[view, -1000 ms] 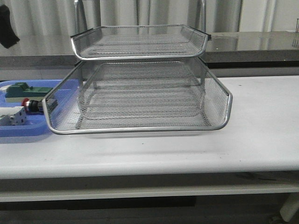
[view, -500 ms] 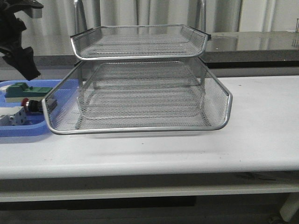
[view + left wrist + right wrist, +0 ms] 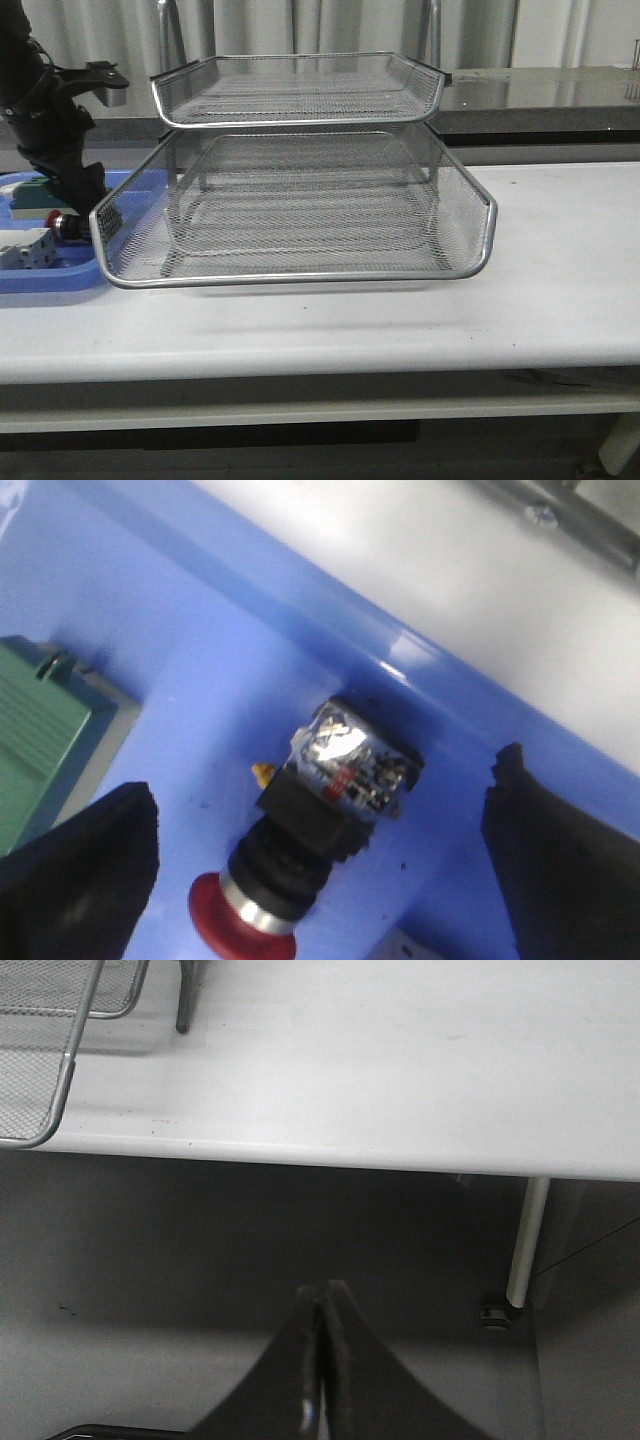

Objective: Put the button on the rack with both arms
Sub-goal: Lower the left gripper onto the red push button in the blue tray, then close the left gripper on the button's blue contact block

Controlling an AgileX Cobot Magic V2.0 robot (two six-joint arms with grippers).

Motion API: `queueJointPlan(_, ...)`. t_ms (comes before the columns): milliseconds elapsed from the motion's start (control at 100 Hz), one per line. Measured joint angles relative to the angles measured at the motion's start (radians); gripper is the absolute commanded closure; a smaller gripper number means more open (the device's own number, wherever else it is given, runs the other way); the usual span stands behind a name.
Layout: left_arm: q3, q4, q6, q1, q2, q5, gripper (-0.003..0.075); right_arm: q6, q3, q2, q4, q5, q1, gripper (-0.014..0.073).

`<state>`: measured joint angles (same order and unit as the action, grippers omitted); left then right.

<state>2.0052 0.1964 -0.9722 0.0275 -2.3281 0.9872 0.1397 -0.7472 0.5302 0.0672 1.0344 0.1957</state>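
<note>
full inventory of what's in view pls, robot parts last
button: 1, red head, black-silver collar, dark rear block; lying on its side in the blue tray, between the open left pincer's fingers
rack: 1, silver wire mesh, tiered; centre of the table
blue tray: 1, blue plastic; left of the rack
green-topped block: 1, green; in the blue tray, beside the button
white block: 1, white; near end of the blue tray
table: 1, white
left pincer: open, low over the button
right pincer: shut, off the table's edge, holding nothing

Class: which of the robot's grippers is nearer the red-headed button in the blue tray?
Left. The left gripper hangs open right over the button, fingers either side. The right gripper is shut, off the table's edge.
</note>
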Motion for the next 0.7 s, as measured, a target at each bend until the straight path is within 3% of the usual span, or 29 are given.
queueJointPlan(700, 0.038, -0.003, -0.004, 0.009, -0.039, -0.003, 0.01, 0.0, 0.0, 0.0, 0.0, 0.005, 0.0, 0.066)
